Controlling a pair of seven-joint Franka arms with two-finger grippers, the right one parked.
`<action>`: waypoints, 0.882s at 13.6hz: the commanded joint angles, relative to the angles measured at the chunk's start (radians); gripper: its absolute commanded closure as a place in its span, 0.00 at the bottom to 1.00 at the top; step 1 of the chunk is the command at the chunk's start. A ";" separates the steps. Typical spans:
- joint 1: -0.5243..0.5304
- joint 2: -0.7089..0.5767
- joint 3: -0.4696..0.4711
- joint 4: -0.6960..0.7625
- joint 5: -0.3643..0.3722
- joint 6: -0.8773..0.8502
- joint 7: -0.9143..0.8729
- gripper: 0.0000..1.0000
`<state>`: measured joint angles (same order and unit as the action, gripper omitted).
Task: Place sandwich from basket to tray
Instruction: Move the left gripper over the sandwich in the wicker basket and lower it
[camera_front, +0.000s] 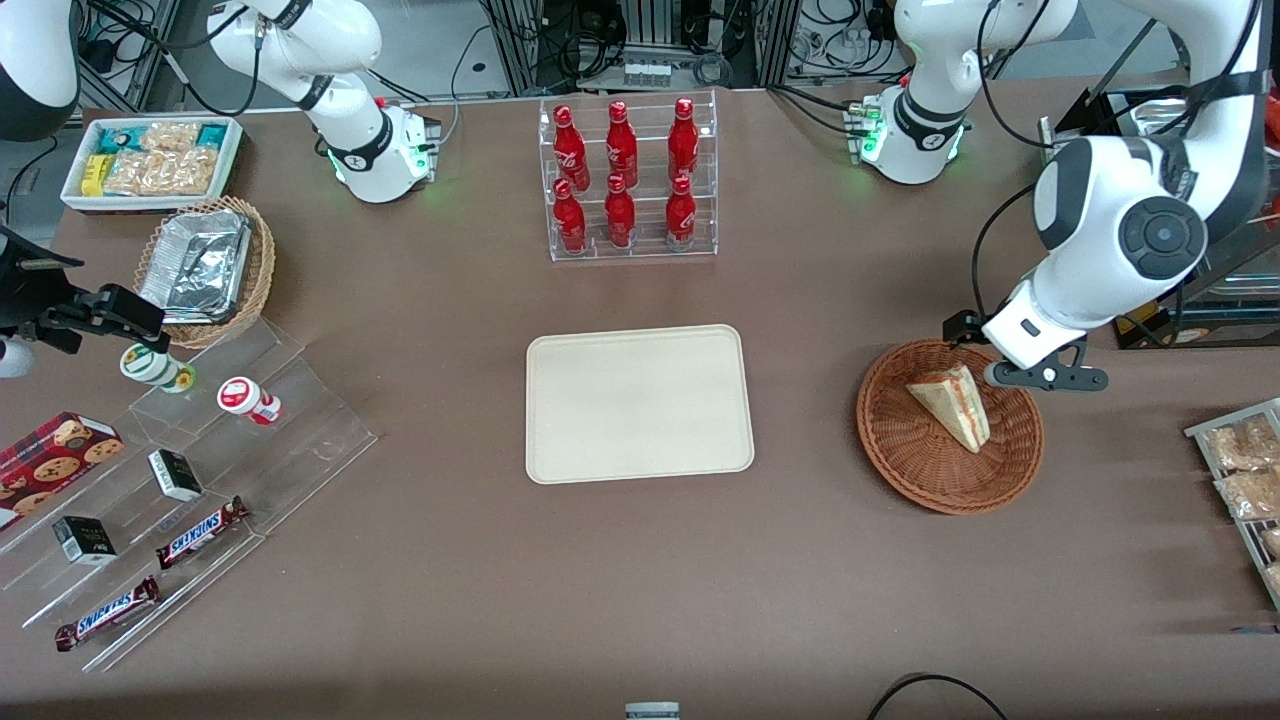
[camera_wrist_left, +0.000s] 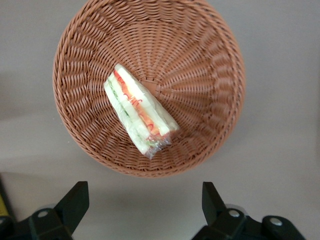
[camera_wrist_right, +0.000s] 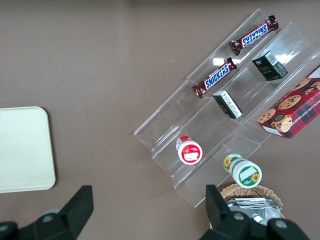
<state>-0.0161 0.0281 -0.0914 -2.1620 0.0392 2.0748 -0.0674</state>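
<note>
The sandwich (camera_front: 952, 405), a pale bread wedge with red, pink and green filling, lies in the round reddish-brown wicker basket (camera_front: 905, 450). My left gripper (camera_front: 1005, 352) hovers over the basket's rim, on the side farther from the front camera, open and empty. In the left wrist view the sandwich (camera_wrist_left: 140, 112) lies near the middle of the basket (camera_wrist_left: 200, 65), and my gripper (camera_wrist_left: 142, 200) hangs above bare table just outside the rim, fingers spread wide. The cream tray (camera_front: 638, 403) lies flat and bare at the table's middle, beside the basket; its corner also shows in the right wrist view (camera_wrist_right: 22, 150).
A clear rack of red bottles (camera_front: 628, 180) stands farther from the front camera than the tray. Toward the parked arm's end are a clear stepped shelf with snacks (camera_front: 200, 470), a tan basket of foil trays (camera_front: 205, 268) and a white snack bin (camera_front: 150, 160). A snack rack (camera_front: 1245, 480) sits at the working arm's end.
</note>
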 joint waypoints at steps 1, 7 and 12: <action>0.004 -0.004 -0.001 -0.022 0.011 0.036 -0.122 0.00; 0.004 0.016 -0.001 -0.052 0.007 0.166 -0.689 0.00; -0.001 0.055 -0.001 -0.099 0.016 0.286 -0.885 0.00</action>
<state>-0.0179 0.0929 -0.0924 -2.2397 0.0397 2.3367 -0.9143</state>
